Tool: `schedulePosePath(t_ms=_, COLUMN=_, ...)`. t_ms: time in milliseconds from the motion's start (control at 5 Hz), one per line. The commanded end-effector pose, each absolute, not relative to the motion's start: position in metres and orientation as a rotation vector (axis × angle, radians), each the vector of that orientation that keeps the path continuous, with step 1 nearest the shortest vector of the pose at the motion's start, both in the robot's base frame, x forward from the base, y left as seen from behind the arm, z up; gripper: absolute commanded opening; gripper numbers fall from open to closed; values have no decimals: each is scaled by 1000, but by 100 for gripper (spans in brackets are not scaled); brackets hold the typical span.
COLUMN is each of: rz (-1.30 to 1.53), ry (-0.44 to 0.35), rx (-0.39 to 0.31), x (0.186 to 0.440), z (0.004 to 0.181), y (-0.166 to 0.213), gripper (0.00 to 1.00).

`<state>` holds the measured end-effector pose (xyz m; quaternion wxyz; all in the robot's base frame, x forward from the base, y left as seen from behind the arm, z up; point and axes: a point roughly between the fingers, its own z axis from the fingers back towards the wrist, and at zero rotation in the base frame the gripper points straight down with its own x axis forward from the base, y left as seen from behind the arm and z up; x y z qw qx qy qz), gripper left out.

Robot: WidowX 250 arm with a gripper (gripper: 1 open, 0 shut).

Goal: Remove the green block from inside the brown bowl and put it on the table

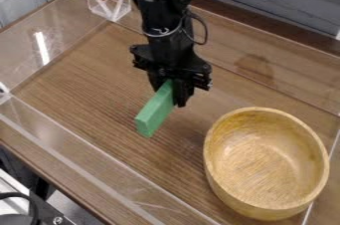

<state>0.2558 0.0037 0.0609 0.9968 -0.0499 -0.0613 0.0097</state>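
Table: claw clamps green block top end; block hangs tilted below.

No legible text, label, brand, number or sign anywhere in view.
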Motion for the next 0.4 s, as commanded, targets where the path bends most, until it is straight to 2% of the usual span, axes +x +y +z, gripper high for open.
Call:
schedulePosePath(t_ms=0, rz=19, ry=-181, rx=-99, x=270, z=73, y=7, gripper=0)
schedulePosePath(t_ms=200, rz=25, ry=-203, rx=-97, x=277, z=73, y=16, gripper=0)
